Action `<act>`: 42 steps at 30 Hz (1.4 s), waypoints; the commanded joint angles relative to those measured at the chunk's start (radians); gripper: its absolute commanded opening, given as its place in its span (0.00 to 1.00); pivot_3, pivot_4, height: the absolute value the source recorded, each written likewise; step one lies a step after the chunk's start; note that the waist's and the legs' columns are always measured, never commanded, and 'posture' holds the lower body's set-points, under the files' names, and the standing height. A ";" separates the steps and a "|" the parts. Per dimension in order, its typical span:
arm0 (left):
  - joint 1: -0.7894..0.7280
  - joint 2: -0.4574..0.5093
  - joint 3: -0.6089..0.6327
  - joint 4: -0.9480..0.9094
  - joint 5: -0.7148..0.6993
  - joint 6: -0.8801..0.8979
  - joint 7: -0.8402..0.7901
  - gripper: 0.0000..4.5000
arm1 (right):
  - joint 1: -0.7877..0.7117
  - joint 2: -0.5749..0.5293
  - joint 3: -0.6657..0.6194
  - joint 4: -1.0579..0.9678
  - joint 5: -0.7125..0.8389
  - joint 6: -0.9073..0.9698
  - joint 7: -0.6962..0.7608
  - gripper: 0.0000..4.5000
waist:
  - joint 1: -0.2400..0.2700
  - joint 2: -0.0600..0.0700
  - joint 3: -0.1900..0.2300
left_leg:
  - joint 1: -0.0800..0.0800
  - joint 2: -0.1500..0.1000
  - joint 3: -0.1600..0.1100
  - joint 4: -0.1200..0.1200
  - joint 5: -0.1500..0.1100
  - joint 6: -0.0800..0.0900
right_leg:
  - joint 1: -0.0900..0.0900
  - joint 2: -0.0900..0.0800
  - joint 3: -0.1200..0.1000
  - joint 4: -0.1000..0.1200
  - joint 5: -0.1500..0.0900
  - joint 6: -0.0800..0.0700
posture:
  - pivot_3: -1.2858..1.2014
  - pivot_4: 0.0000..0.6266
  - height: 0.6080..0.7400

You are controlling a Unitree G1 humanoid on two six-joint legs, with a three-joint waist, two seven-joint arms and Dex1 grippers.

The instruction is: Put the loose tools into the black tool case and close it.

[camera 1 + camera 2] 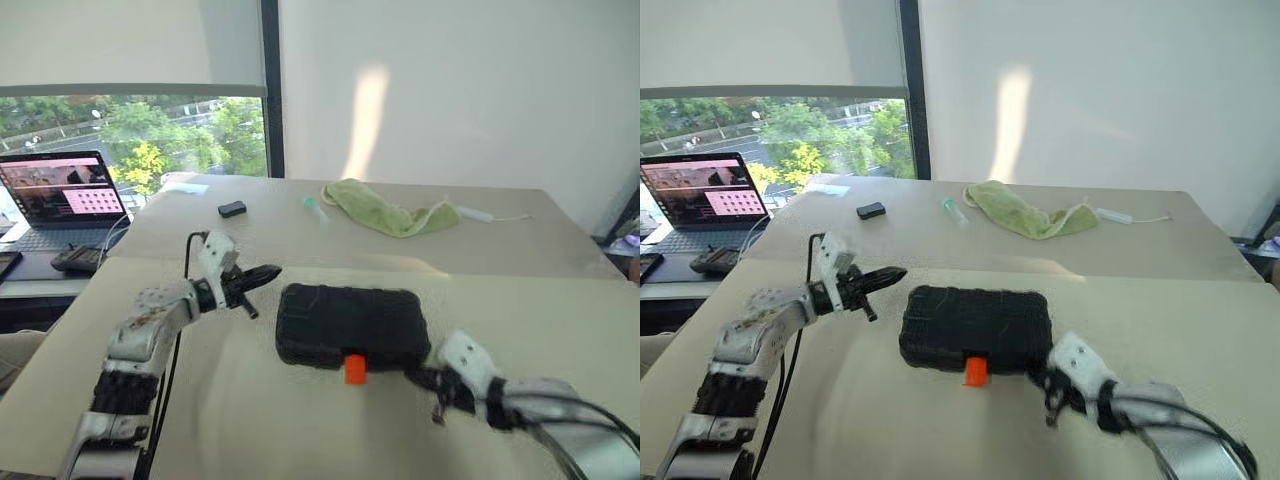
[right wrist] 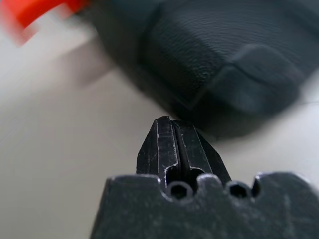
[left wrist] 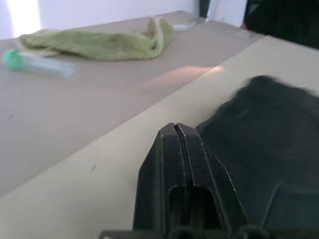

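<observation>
We see the case point(image 1: 350, 325) lying shut on the near table point(image 1: 300, 430), long axis running left to right, orange latch point(image 1: 354, 369) on its near edge pointing at us. No loose tools are out on the table, so we judge them already inside and the lid down; what's left is probably pressing or checking the latch, though we can't tell if it has clicked. Left gripper point(image 1: 262, 273) sits just off the case's far-left corner, fingers pressed together, empty, pointing right toward the case; the case lies to its right and slightly nearer. Right gripper point(image 1: 1049, 384) is at the case's near-right corner, fingers together and empty too, aimed left and down at the shell; in the right wrist view the fingers point(image 2: 172, 144) sit just short of the textured shell, contact unclear, with the latch off to the left of them along the near edge. Right arm is the nearer one to the latch, so we'd expect it to slide left along the near edge. Far table holds a green cloth point(image 1: 385, 212), a tube point(image 1: 316, 208), a small black box point(image 1: 232, 209); laptop point(image 1: 62, 195) far left.
</observation>
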 commanded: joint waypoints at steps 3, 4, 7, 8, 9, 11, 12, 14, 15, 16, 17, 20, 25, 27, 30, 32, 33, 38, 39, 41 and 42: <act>-0.096 -0.057 -0.091 0.038 0.035 0.020 -0.010 0.00 | -0.218 0.055 0.017 0.278 -0.089 -0.125 -0.053 0.01 | -0.004 0.000 0.000 | 0.001 0.000 0.000 -0.001 -0.001 0.003 | 0.001 0.000 0.000 0.000 0.000 0.001 | 0.52 0.24 1.00; -0.107 -0.065 -0.100 0.046 0.035 0.028 -0.013 0.00 | -0.221 0.060 0.004 0.277 -0.070 -0.110 -0.039 0.01 | -0.003 0.000 0.000 | 0.001 0.001 0.000 -0.001 -0.001 0.002 | 0.001 0.002 0.000 0.000 0.000 0.001 | 0.52 0.24 1.00; -0.143 -0.071 -0.153 0.079 0.057 0.040 -0.059 0.00 | -0.137 0.055 -0.074 0.114 0.051 -0.001 0.022 0.20 | -0.002 0.000 0.000 | -0.002 0.001 -0.001 -0.002 0.001 -0.001 | -0.001 0.003 -0.001 0.000 -0.002 0.003 | 0.52 0.24 1.00; -0.150 -0.073 -0.158 0.090 0.051 0.052 -0.073 0.00 | -0.107 0.058 -0.098 0.060 0.091 0.028 0.034 0.28 | -0.003 0.000 0.000 | -0.004 0.002 -0.001 -0.003 0.001 -0.001 | -0.002 0.003 -0.001 0.001 -0.002 0.003 | 0.52 0.24 1.00; -0.153 -0.072 -0.164 0.101 0.052 0.053 -0.089 0.06 | -0.083 0.062 -0.117 0.015 0.125 0.059 0.038 0.36 | -0.005 0.000 0.000 | -0.007 0.002 -0.001 -0.003 0.001 -0.001 | -0.004 0.004 -0.001 0.001 -0.002 0.003 | 0.52 0.24 1.00; -0.159 -0.068 -0.196 0.138 0.071 0.039 -0.128 0.18 | -0.031 0.077 -0.163 -0.104 0.226 0.160 0.036 0.50 | -0.009 0.000 0.000 | -0.011 0.000 0.000 -0.001 -0.001 0.002 | -0.008 0.003 0.000 0.000 -0.002 0.004 | 0.52 0.24 1.00; -0.162 -0.066 -0.215 0.158 0.086 0.028 -0.147 0.28 | -0.007 0.086 -0.185 -0.164 0.281 0.217 0.032 0.58 | -0.006 0.000 0.000 | -0.013 0.000 0.000 0.000 -0.001 0.002 | -0.009 0.002 0.001 0.000 -0.001 0.005 | 0.52 0.24 1.00; -0.158 -0.060 -0.260 0.191 0.125 -0.010 -0.186 0.45 | 0.014 0.104 -0.201 -0.269 0.377 0.325 0.009 0.66 | -0.003 0.000 0.000 | -0.014 0.000 0.000 0.001 -0.001 0.003 | -0.010 0.002 0.000 0.000 -0.001 0.005 | 0.52 0.24 1.00; -0.152 -0.058 -0.274 0.199 0.137 -0.027 -0.204 0.49 | 0.000 0.115 -0.180 -0.282 0.366 0.357 -0.029 0.66 | -0.003 0.000 0.000 | -0.014 0.000 0.000 0.002 -0.002 0.004 | -0.010 0.001 0.000 0.000 -0.001 0.006 | 0.52 0.24 1.00; -0.146 -0.056 -0.286 0.206 0.148 -0.041 -0.220 0.57 | -0.015 0.127 -0.159 -0.290 0.357 0.382 -0.063 0.66 | -0.003 0.000 0.000 | -0.014 0.000 0.000 0.002 -0.002 0.005 | -0.010 0.001 0.000 0.000 0.000 0.006 | 0.52 0.24 1.00; -0.142 -0.054 -0.293 0.212 0.157 -0.052 -0.234 0.57 | -0.031 0.139 -0.144 -0.291 0.351 0.401 -0.091 0.66 | -0.003 0.000 0.000 | -0.014 0.000 -0.001 0.003 -0.004 0.008 | -0.009 0.001 0.000 0.000 0.000 0.006 | 0.52 0.24 1.00; -0.134 -0.048 -0.309 0.223 0.184 -0.086 -0.262 0.57 | -0.068 0.193 -0.122 -0.283 0.361 0.451 -0.158 0.66 | -0.001 0.000 0.000 | -0.010 -0.002 0.000 0.004 -0.007 0.013 | -0.008 -0.002 0.001 0.000 0.000 0.005 | 0.52 0.24 1.00; -0.126 -0.041 -0.314 0.223 0.207 -0.104 -0.284 0.57 | -0.096 0.255 -0.072 -0.250 0.311 0.500 -0.271 0.66 | 0.000 0.001 0.000 | -0.009 -0.001 -0.001 0.003 -0.005 0.009 | -0.008 -0.001 0.001 0.002 0.001 0.004 | 0.52 0.24 1.00; -0.123 -0.038 -0.310 0.218 0.209 -0.101 -0.288 0.57 | -0.094 0.252 -0.065 -0.257 0.308 0.513 -0.283 0.66 | -0.001 0.001 0.000 | -0.009 -0.001 -0.001 0.003 -0.002 0.005 | -0.008 -0.001 0.000 0.001 0.001 0.004 | 0.52 0.24 1.00; -0.118 -0.033 -0.307 0.209 0.213 -0.095 -0.290 0.57 | -0.089 0.249 -0.061 -0.267 0.311 0.529 -0.293 0.66 | -0.002 0.001 0.000 | -0.009 -0.002 -0.001 0.003 -0.002 0.005 | -0.008 -0.001 0.001 0.001 0.001 0.004 | 0.52 0.24 1.00; -0.112 -0.030 -0.308 0.201 0.220 -0.098 -0.289 0.57 | -0.088 0.242 -0.061 -0.274 0.307 0.538 -0.300 0.66 | -0.003 0.001 0.000 | -0.009 -0.002 -0.001 0.003 -0.003 0.007 | -0.008 0.000 0.001 0.001 0.001 0.004 | 0.52 0.24 1.00; -0.109 -0.030 -0.307 0.197 0.222 -0.095 -0.288 0.57 | -0.088 0.241 -0.064 -0.274 0.308 0.541 -0.302 0.66 | -0.003 0.001 0.000 | -0.009 -0.001 -0.001 0.003 -0.005 0.009 | -0.008 0.000 0.001 0.001 0.001 0.004 | 0.52 0.24 1.00; -0.101 -0.035 -0.307 0.186 0.228 -0.086 -0.282 0.57 | -0.093 0.256 -0.041 -0.239 0.303 0.529 -0.309 0.66 | -0.003 0.002 0.000 | -0.009 -0.001 -0.001 0.003 -0.005 0.010 | -0.008 0.000 0.001 0.001 0.001 0.004 | 0.52 0.24 1.00; -0.102 -0.037 -0.308 0.188 0.231 -0.086 -0.281 0.57 | -0.097 0.265 -0.028 -0.221 0.295 0.520 -0.313 0.66 | -0.003 0.002 0.000 | -0.009 -0.001 -0.001 0.003 -0.005 0.010 | -0.008 0.000 0.001 0.001 0.001 0.004 | 0.52 0.24 1.00; -0.105 -0.042 -0.307 0.193 0.235 -0.086 -0.277 0.57 | -0.100 0.274 -0.007 -0.198 0.278 0.504 -0.319 0.66 | -0.004 0.002 -0.001 | -0.009 -0.001 -0.001 0.003 -0.005 0.010 | -0.007 0.000 0.000 0.001 0.001 0.004 | 0.52 0.24 1.00; -0.106 -0.043 -0.307 0.193 0.236 -0.085 -0.276 0.57 | -0.100 0.277 -0.004 -0.191 0.270 0.499 -0.324 0.66 | -0.003 0.002 -0.001 | -0.009 -0.001 -0.001 0.003 -0.005 0.010 | -0.007 0.000 0.000 0.001 0.001 0.004 | 0.52 0.24 1.00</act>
